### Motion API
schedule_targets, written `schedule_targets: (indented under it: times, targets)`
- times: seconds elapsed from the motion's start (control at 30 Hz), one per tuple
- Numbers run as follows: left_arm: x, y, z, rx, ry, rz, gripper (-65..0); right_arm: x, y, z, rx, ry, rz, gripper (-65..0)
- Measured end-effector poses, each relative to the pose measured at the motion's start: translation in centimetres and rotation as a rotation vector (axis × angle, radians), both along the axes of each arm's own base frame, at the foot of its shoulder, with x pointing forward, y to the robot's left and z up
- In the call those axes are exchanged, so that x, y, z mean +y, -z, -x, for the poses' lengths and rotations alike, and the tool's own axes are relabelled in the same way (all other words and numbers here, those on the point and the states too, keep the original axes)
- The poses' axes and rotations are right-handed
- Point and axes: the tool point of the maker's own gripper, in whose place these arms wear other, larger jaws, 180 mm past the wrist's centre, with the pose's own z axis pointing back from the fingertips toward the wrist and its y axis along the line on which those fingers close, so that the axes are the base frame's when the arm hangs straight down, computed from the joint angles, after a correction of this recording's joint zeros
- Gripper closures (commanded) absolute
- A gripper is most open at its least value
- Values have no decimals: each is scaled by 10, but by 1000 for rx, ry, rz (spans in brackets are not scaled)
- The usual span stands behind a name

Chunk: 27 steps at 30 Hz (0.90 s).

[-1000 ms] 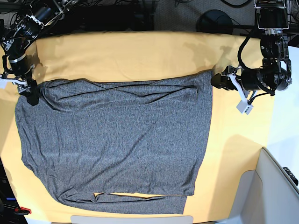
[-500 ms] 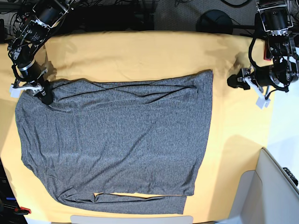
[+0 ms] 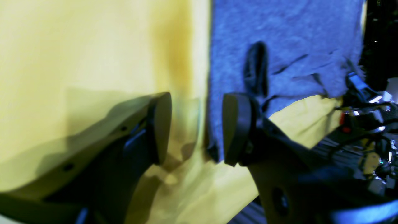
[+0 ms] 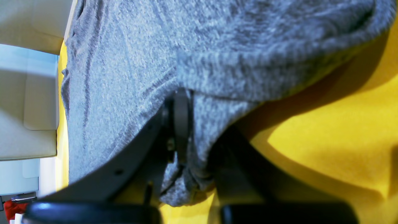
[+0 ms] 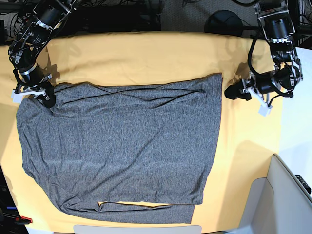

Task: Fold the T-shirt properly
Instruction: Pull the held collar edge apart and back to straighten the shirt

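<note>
The T-shirt [image 5: 122, 146], dark heathered grey, lies spread flat on the yellow table cover, with a folded strip along its near edge. My right gripper [image 5: 47, 101] is at the shirt's far left corner. In the right wrist view that gripper [image 4: 183, 130] is shut on a bunched pinch of the T-shirt [image 4: 124, 62]. My left gripper [image 5: 230, 92] hovers just right of the shirt's far right corner. In the left wrist view it [image 3: 197, 129] is open, nothing is between its fingers, and the T-shirt [image 3: 279, 31] edge lies just ahead of the gap.
The yellow cover [image 5: 146, 53] drapes the whole table and shows wide bare strips at the back and on the right. A pale cabinet [image 5: 287, 195] stands at the near right corner. A black round base [image 5: 224, 22] sits on the floor behind the table.
My right gripper has slid a little right onto the shirt's corner and shut on the fabric. My left gripper drew away to the right, then came back toward the shirt's right corner, still open.
</note>
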Motion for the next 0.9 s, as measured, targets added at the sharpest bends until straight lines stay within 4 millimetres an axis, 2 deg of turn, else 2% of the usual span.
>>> schedule_targets:
  times: [0.3, 0.4, 0.5, 0.6, 0.7, 0.8, 0.9]
  targets:
    - [-28, -3, -4, -26, 6, 60, -264, 0, 0, 0, -1, 0, 0, 0]
    - [-34, -12, -6, -53, 32, 14, -264, 0, 0, 0, 0, 0, 0, 0]
    - [-44, -24, 0, -58, 64, -12, -264, 0, 1, 1, 1, -1, -1, 0]
    - [-40, -33, -6, -94, 55, -31, -264, 0, 0, 1, 0, -1, 0, 0]
    - [-39, -29, -3, -81, 52, -31, -264, 0, 1, 1, 1, 0, 1, 0]
    - [-49, -13, 12, -25, 44, 11, -264, 0, 0, 0, -2, 0, -1, 0]
    - [-51, -12, 12, -19, 43, 27, -264, 0, 1, 2, -1, 3, -2, 0]
